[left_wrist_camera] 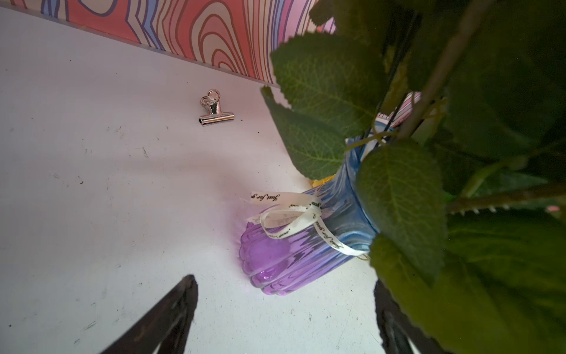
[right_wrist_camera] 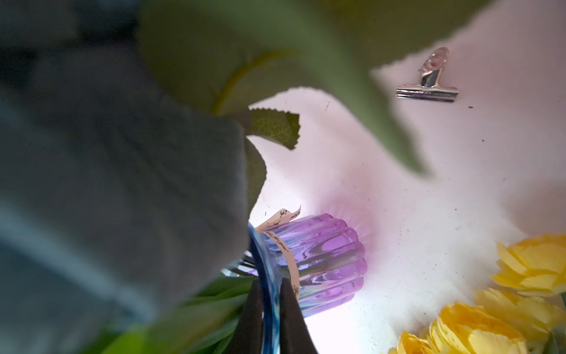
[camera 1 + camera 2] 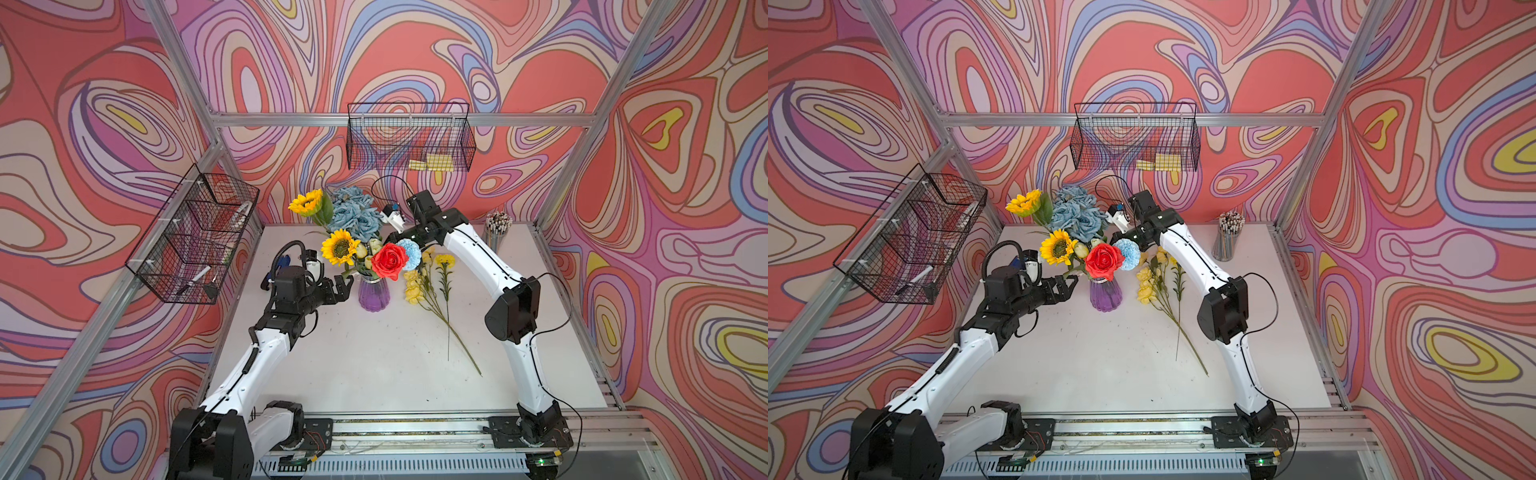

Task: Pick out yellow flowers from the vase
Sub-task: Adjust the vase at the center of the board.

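Far left: a black wire basket (image 3: 191, 237) hangs on the side wall, divided into compartments.

Next, the left gripper (image 3: 344, 286) is just beside the vase (image 3: 374, 295), on its left at neck height. Its jaws stand wide apart with nothing between them. In the left wrist view its fingers (image 1: 171, 315) frame the purple glass without touching it. A cream ribbon (image 1: 294, 211) is tied round the neck, and a silver bulldog clip (image 1: 214, 110) lies on the table beyond.

Centre: the vase stands upright on the white table (image 3: 353, 365). Two yellow blooms are in it: the lower sunflower (image 3: 340, 248) and the taller sunflower (image 3: 306, 202), which leans back and left. Sharing the vase are blue roses (image 3: 357, 214), a red rose (image 3: 390, 260) and a pale blue carnation (image 3: 411, 251).

The right gripper (image 2: 271, 285) has its tips hidden behind the blooms in both top views. The right wrist view shows it clamped on the vase rim, one finger inside and one outside.

Right of the vase: the yellow rose spray (image 3: 413, 286) and the yellow carnation (image 3: 444, 260) lie flat on the table side by side, stems toward the near edge.

Far right, back corner: a clear cup of pencils (image 3: 497, 230).
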Robot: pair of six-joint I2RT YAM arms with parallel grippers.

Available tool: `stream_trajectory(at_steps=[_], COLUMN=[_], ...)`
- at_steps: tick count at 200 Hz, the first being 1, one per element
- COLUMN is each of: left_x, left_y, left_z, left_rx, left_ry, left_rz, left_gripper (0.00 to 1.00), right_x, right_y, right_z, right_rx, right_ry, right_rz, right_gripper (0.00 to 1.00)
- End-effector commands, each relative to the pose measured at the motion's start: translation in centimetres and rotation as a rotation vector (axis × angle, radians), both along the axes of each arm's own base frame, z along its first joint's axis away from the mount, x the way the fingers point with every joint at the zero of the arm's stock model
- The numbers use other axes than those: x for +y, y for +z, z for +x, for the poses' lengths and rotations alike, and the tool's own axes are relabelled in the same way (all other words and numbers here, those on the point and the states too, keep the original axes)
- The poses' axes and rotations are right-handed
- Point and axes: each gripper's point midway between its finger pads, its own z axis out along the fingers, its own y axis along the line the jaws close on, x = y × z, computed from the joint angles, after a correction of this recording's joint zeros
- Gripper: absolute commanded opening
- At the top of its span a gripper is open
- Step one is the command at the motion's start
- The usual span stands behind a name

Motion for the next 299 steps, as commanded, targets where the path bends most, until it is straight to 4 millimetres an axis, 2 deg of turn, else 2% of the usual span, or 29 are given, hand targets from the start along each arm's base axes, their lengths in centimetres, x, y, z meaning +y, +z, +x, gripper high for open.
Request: stream_trajectory(at_steps=[1, 32, 64, 79, 98, 120, 169, 214, 260, 274, 299], left_x=[0.0, -0.6, 0.1, 0.8, 1.2, 1.5, 2.7, 2.5, 2.4, 2.5, 2.7], left_y=[0.4, 1.0, -0.3, -0.5, -0.8, -1.4, -2.8, -3.0, -2.8, -2.6, -2.5], left_z=[-0.6, -1.6, -2.2, -2.2, -2.5, -2.8, -3.0, -2.4, -2.3, -2.3, -2.4], left_rx=[-0.024, -0.04, 0.025, 0.041, 0.049, 0.066, 0.103, 0.104, 0.093, 0.088, 0.081], left_ry=[-0.002, -0.034, 0.02, 0.062, 0.082, 0.104, 0.173, 0.166, 0.162, 0.163, 0.169], left_rz=[-0.021, -0.068, -0.071, -0.059, -0.042, -0.04, -0.016, -0.025, -0.023, -0.021, -0.01], left_gripper=[0.91, 0.92, 0.92, 0.92, 0.92, 0.92, 0.95, 0.95, 0.95, 0.95, 0.95], right_x=[2.0, 1.9, 1.6, 1.2, 1.1, 1.6, 1.3, 2.1, 2.3, 1.4, -0.9], right_y=[0.8, 1.5, 2.4, 1.3, 0.2, -0.1, -0.2, 0.5, 1.8, 2.9, 4.8], right_z=[-2.6, -2.3, -1.4, -0.8, -1.1, -2.1, -1.1, 0.0, 2.2, 3.4, 4.4], right_rx=[-0.076, -0.157, -0.177, -0.144, -0.126, -0.131, -0.162, -0.189, -0.223, -0.251, -0.282], right_ry=[0.178, 0.19, 0.166, 0.149, 0.168, 0.249, 0.24, 0.2, 0.088, -0.01, -0.162], right_rz=[0.035, 0.015, 0.003, -0.013, -0.024, 0.015, 0.009, 0.058, 0.072, 0.058, 0.031], right_gripper=[0.0, 0.0, 0.0, 0.0, 0.0, 0.0, 0.0, 0.38, 0.57, 0.6, 0.64])
